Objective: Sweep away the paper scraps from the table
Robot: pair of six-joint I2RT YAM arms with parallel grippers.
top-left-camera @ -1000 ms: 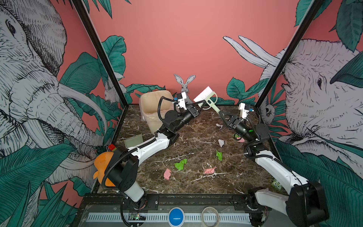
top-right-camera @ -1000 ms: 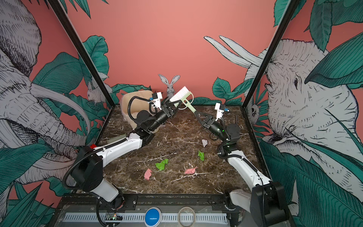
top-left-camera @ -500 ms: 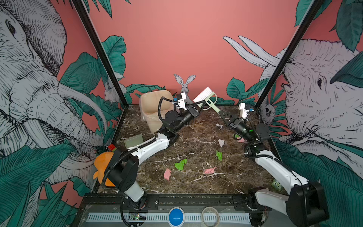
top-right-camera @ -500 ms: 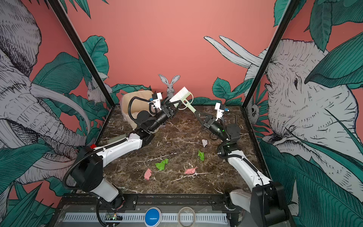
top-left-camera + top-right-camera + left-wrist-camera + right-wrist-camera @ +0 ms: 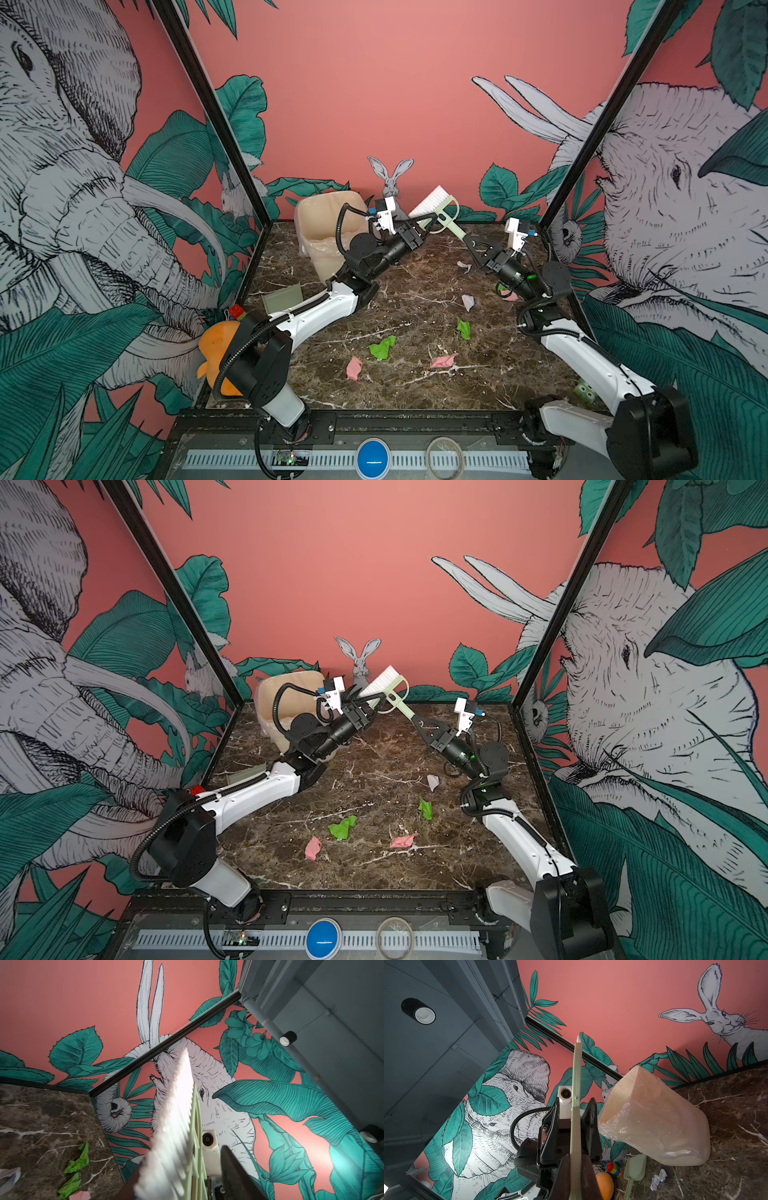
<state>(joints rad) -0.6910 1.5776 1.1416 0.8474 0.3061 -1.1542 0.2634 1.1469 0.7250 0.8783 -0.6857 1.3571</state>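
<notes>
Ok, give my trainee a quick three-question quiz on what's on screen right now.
1. True or false: the brush lies flat on the table.
2. Which gripper is clamped on the brush handle: A) the robot's left, B) its right?
3. Fill in: the dustpan lies beside the cream ___.
Key: 1 false, it is held in the air. 2 B: right gripper grips, left gripper is open. 3 bin.

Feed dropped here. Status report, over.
Left gripper open around brush. Right gripper shut on brush handle. Paper scraps unswept on table. Dustpan, bin off left, not blocking.
</notes>
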